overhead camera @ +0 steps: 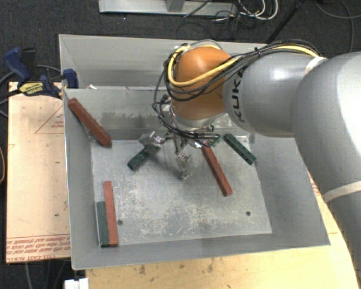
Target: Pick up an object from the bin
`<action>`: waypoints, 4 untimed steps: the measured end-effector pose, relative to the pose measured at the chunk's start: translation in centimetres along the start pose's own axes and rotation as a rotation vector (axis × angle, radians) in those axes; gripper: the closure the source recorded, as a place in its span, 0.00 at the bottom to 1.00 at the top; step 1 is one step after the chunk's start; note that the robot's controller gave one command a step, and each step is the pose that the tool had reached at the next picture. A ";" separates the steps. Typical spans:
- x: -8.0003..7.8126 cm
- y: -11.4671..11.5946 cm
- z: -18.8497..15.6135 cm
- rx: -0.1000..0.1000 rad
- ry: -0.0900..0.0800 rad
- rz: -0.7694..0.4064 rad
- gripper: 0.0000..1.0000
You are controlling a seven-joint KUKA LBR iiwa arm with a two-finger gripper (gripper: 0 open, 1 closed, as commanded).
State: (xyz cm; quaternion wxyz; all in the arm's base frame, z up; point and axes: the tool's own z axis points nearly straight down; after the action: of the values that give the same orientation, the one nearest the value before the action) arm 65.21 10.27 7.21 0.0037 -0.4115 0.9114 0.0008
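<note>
Red bar (217, 171) and green bar (138, 159) flank your tool (183, 170), neither lifted yet, and you cannot tell whether it is open or closed.

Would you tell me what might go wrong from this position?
The end effector hangs over the bare floor of the grey metal bin, between the short dark green bar and the long red bar, so it may grasp nothing. Descending, it could also nudge the red bar aside.

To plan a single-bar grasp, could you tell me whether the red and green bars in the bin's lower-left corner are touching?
Touching. The camera view shows the green bar lying flush against the red bar, no gap between them.
</note>
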 end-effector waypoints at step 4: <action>4.1 0.6 -9.4 -0.003 0.010 -0.131 1.00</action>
State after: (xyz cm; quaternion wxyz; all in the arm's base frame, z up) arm 61.96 7.58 16.55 -0.0016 -0.4702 0.8826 -0.0003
